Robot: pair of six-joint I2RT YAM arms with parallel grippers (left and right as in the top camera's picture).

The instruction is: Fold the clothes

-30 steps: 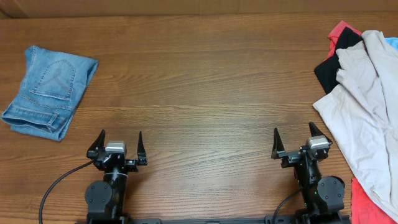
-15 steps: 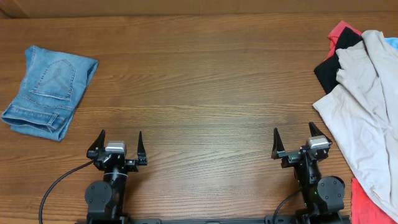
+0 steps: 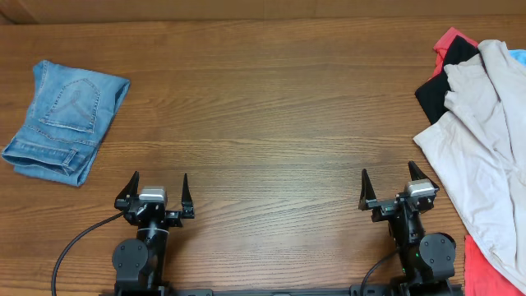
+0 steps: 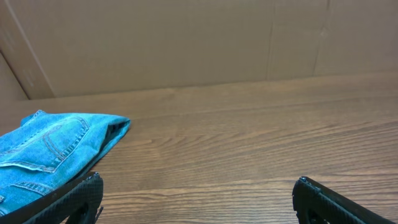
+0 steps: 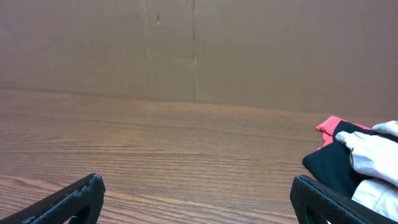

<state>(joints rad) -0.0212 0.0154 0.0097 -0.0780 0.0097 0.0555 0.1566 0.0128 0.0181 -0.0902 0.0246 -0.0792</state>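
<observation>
Counter (image 3: 271, 107) of brown wood under everything. Left arm (image 3: 136, 256) tucked low and compact at near edge, left pincer (image 3: 159, 177) spread wide, tips toward far side, gripping nothing, fingers (image 4: 71, 199) far apart over bare wood. Right arm (image 3: 429, 253) folded likewise, right pincer (image 3: 387, 171) also spread and unloaded. Folded jeans (image 3: 62, 123) flat at far left, well apart from left pincer. Loose clothes (image 3: 493, 189) heaped at right edge: beige shorts (image 3: 481, 140) on top, spilling over black garment (image 3: 431, 90) and red garment (image 3: 448, 41), sliver of light blue (image 3: 519, 56) at frame border. Clothes near right pincer, not touching. More red under shorts beside right arm. In right wrist view, black and red at right, beige fold over them.
</observation>
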